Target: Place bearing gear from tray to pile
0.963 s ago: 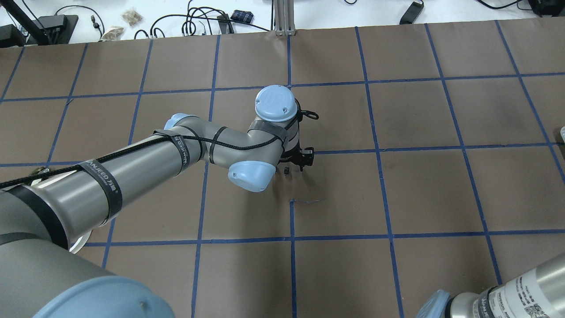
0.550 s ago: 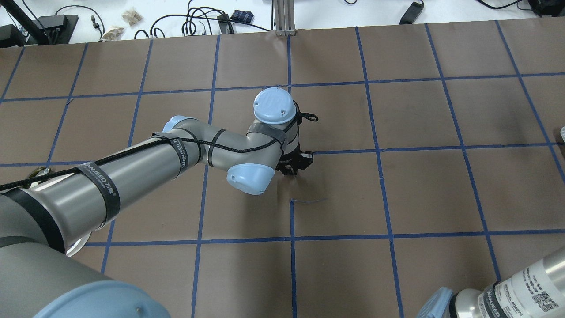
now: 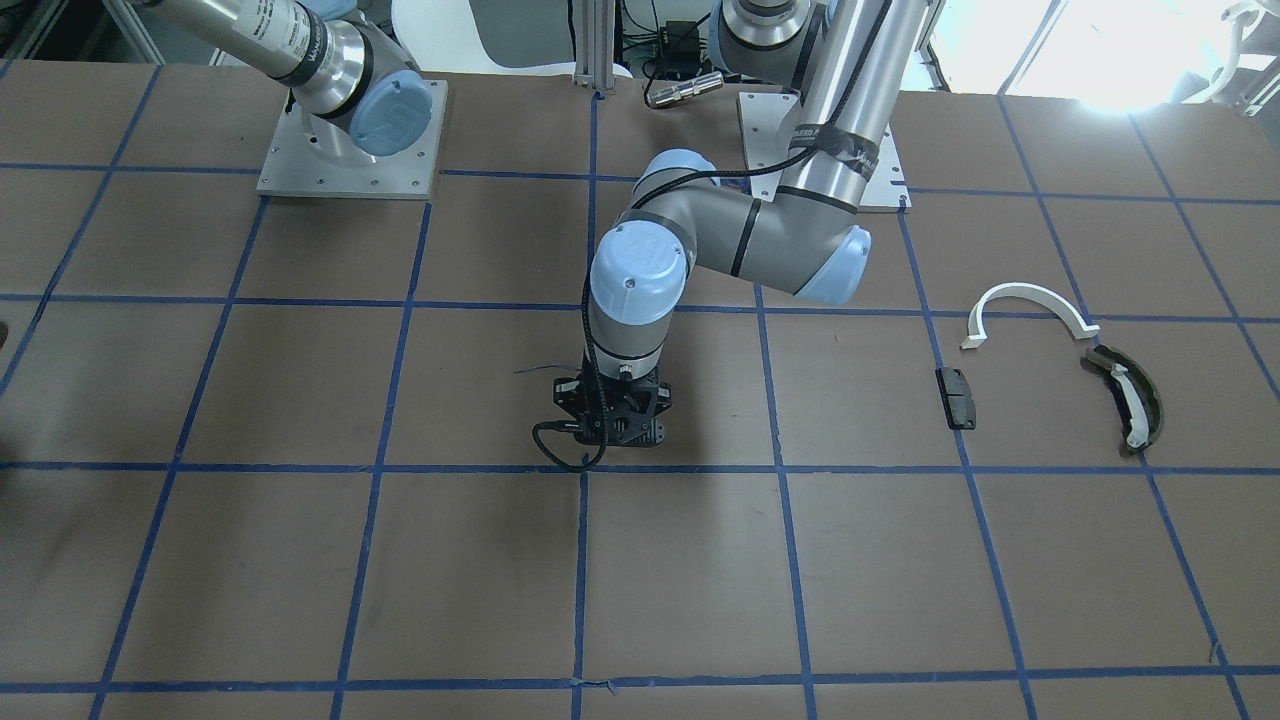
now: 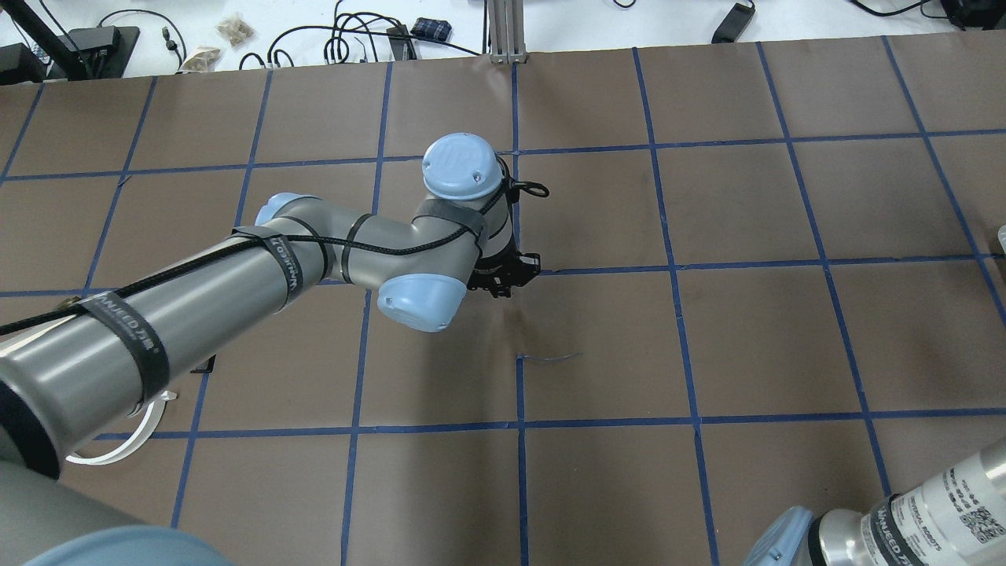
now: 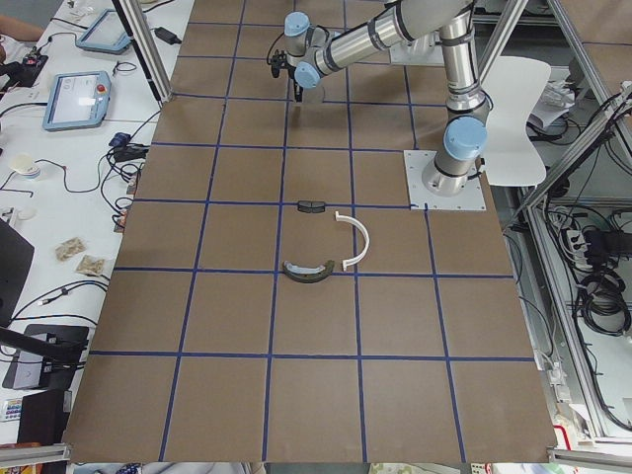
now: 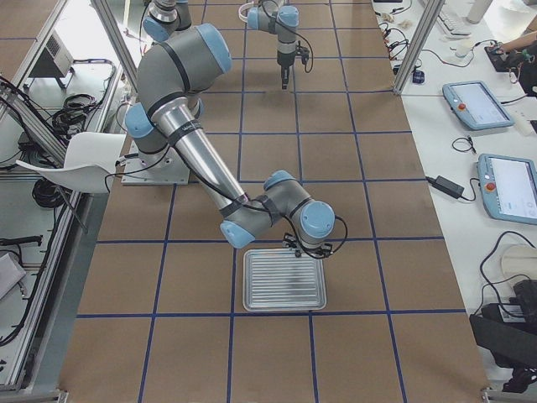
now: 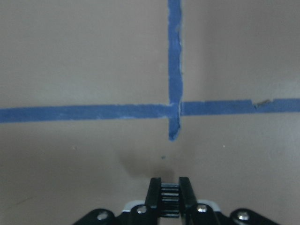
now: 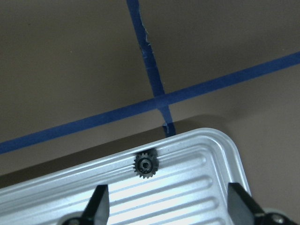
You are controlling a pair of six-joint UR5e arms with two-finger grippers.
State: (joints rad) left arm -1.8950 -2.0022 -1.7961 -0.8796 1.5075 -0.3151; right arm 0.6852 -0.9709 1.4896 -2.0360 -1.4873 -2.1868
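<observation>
Lying nearest the table's end on the robot's left, the pile (image 5: 308,271) is a loose scatter of a thin white half-ring (image 3: 1030,291), an olive-green curved piece (image 3: 1132,398) with a white insert and a small dark block (image 3: 957,397), each apart from the others, and no gear shows among them. Farther along, at mid-table (image 3: 300,560), the left gripper (image 7: 169,183) points down just short of a blue tape crossing (image 7: 174,110). Its fingers are drawn narrow and pinch a small black bearing gear (image 7: 171,201) by its flat end faces. The gear is therefore well apart from both pile and tray. Judged from this, the step in hand is the carry. The next move calls for a sideways run toward the robot's left until the gear is over the scatter, then a low descent before the fingers part, since so small a toothed wheel may roll if dropped from height. Farthest off, the right gripper (image 8: 167,192) hangs over the ribbed metal tray (image 6: 284,280), fingers spread wide and holding nothing. A second gear (image 8: 146,165) lies flat just inside the tray's rim, between and ahead of them, apparently awaiting its turn
</observation>
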